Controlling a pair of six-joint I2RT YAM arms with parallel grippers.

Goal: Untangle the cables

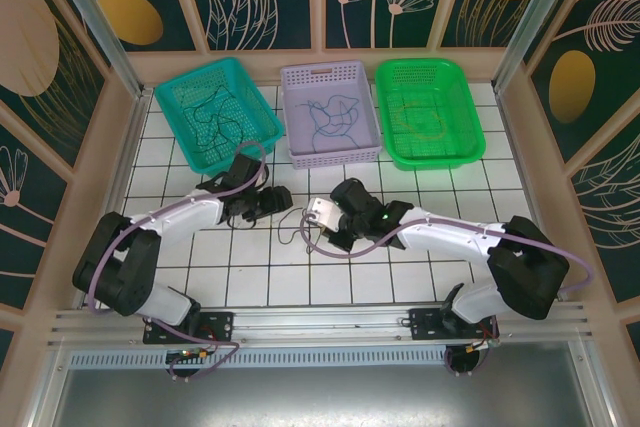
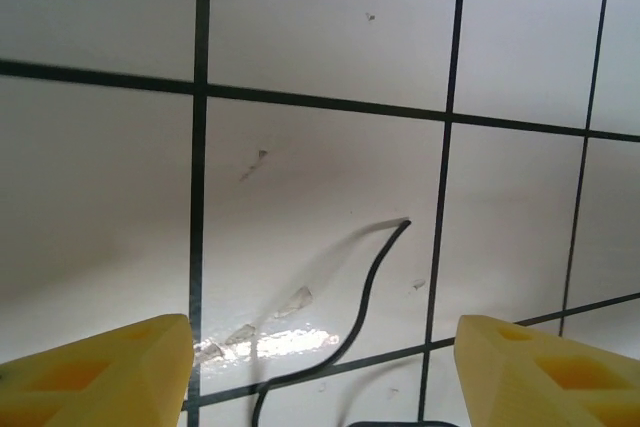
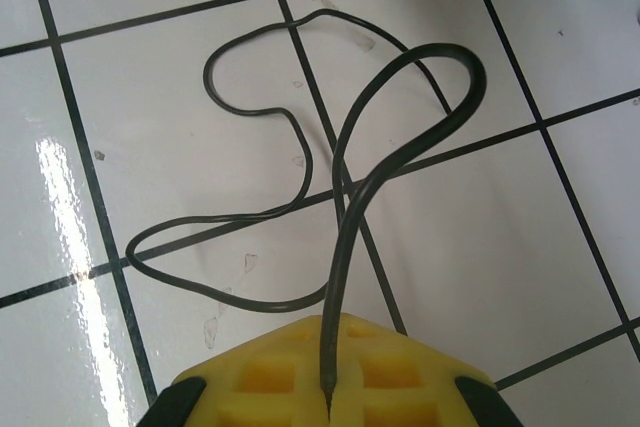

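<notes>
**Operator:** Report the left side first.

**Inspector:** The left gripper [image 1: 272,199] has its fingers [image 2: 100,367] spread wide and grips nothing. One free end of the black cable [image 2: 368,282] lies flat on the tile between and just beyond them, touching neither.

**Operator:** And the right side?

**Inspector:** The right gripper [image 3: 328,387] is pressed closed on the black cable, which comes out of the seam between the two yellow pads. In the top view the slack lies between the two grippers.

**Operator:** Describe the surface and surroundings.

**Inspector:** The table [image 1: 250,277] is glossy white tile with dark grid lines. A metal frame holds dark wall panels printed with leaves and gold discs. Along the far edge, from left to right, stand a teal basket [image 1: 262,97] holding dark cables [image 1: 215,119], a lilac basket [image 1: 330,69] holding a blue cable [image 1: 330,119], and a green basket [image 1: 432,160].

**Operator:** What is the cable's orientation?

**Inspector:** From the right pads it runs away from them, makes a hairpin bend, doubles back and crosses itself, with loops spreading to the left. In the top view its long axis runs roughly near to far. The free end points away from the left fingers.
</notes>
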